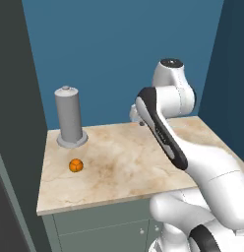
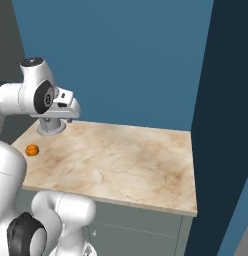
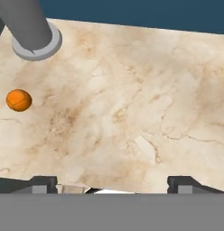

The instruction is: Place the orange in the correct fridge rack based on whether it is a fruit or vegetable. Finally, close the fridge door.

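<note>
Orange (image 1: 76,165) orange, dark-lined; cylinder (image 1: 69,116) grey; counter (image 1: 129,162) beige marbled; wall (image 1: 119,49) blue.

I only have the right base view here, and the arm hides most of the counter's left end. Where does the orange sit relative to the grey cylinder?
Observer: The orange lies on the marble counter, in front of the grey cylinder and apart from it.
Operator: Are the fingers open?
Observer: Yes, in the hand view the fingers stand wide apart with nothing between them.
Operator: Is the hand over the orange?
Observer: No. In the hand view the orange sits far to the left, well off the gap between the fingers.
</note>
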